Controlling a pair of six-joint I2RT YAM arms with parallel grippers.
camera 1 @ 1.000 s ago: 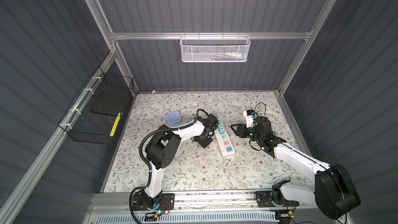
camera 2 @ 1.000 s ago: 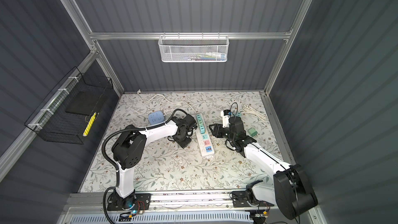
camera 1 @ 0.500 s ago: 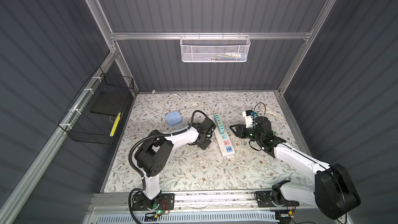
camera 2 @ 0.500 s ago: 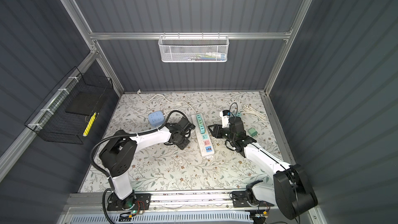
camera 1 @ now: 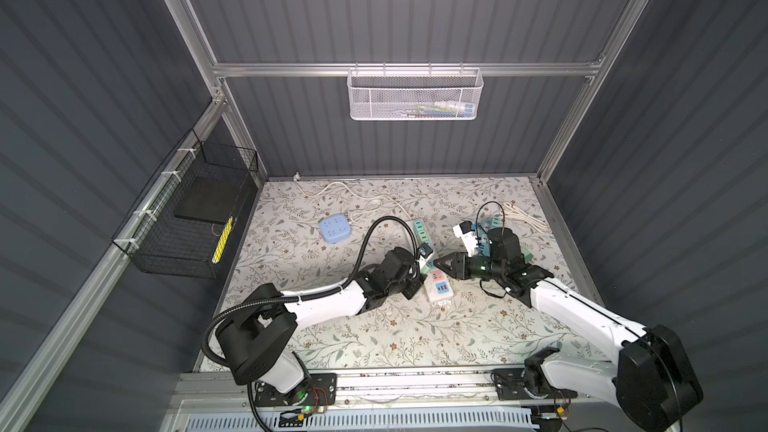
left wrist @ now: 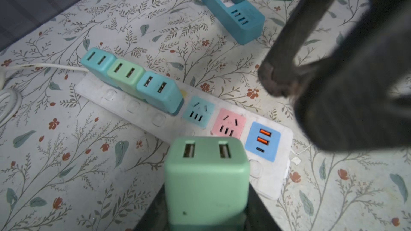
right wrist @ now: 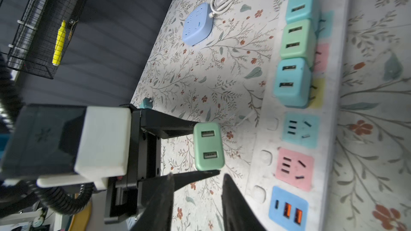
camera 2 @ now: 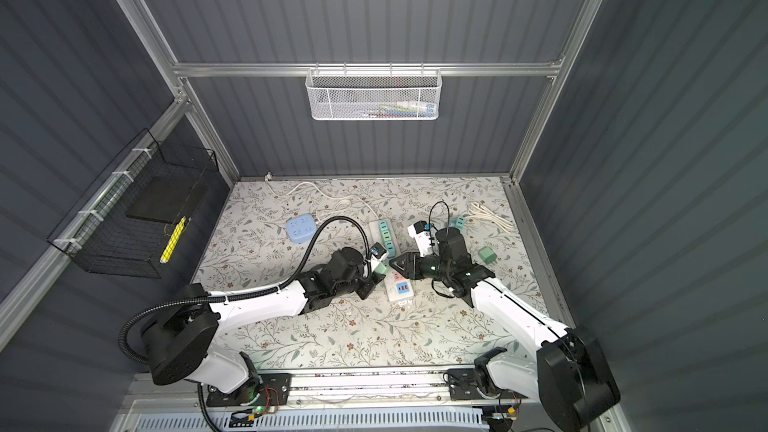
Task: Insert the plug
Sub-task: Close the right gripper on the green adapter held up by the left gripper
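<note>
well, in a top view the left gripper (camera 1: 423, 270) is closed on the green plug (camera 1: 427, 266) and holds it low over the mat (camera 1: 332, 326), just beside the white power strip (camera 1: 440, 297), near its end with the blue usb block (camera 1: 443, 287). the right gripper (camera 1: 441, 264) points in from the opposite side, and its tip hangs over this same end of the strip, very near to the plug. in the left wrist view the plug fills the near edge, with its two-slot face toward the camera. it is not over the strip but beside it, on the side of the round buttons (left wrist: 159, 118). three plugs (left wrist: 131, 78) are seated in a row, and next to them the light blue socket (left wrist: 198, 112) and the pink socket (left wrist: 229, 123) are free. in the right wrist view the two black fingers (right wrist: 171, 127) of the left gripper pinch the plug from opposite sides, and the plug is about level with these two free sockets, apart from the strip. the right gripper's own fingers (right wrist: 160, 201) stand apart with nothing between them, so it is open and empty. i judge that the step in hand is bringing the two grippers together to pass the plug from left to right, and the insertion is not yet begun. the next move calls, i think, for closing the right gripper on the plug, and then opening the left one to let it go.
</note>
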